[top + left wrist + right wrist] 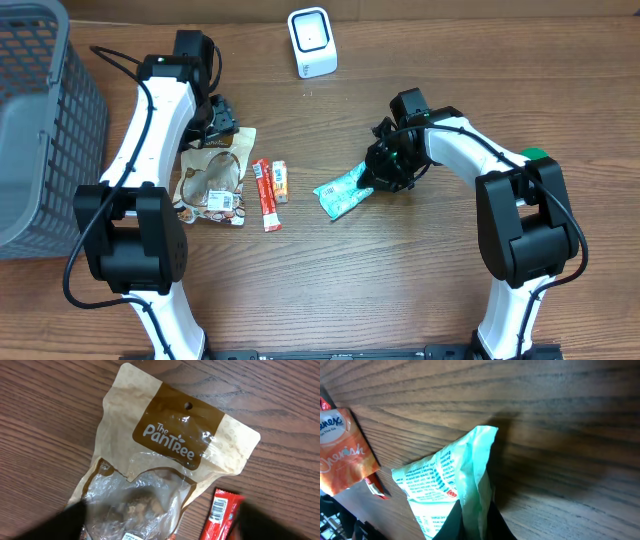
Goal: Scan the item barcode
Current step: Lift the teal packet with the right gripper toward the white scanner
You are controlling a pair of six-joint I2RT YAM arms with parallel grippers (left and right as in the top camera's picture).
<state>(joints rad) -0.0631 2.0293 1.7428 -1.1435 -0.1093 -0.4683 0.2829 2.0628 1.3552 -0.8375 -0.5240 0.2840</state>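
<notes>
My right gripper [378, 180] is shut on one edge of a mint-green printed packet [343, 191], which lies on the wooden table right of centre. In the right wrist view the dark fingers [452, 522] pinch the packet [445, 477] from both sides. The white barcode scanner [312, 42] stands at the back centre. My left gripper [218, 125] is open over the top of a brown "The Pantree" pouch [212, 180]. In the left wrist view its blurred fingers [62, 522] stand wide apart either side of the pouch [170, 445], holding nothing.
A red bar [265, 195] with a barcode and a small orange packet [281, 181] lie just right of the pouch; the bar [220, 515] and the orange packet [342, 450] also show in the wrist views. A grey mesh basket [40, 120] fills the far left.
</notes>
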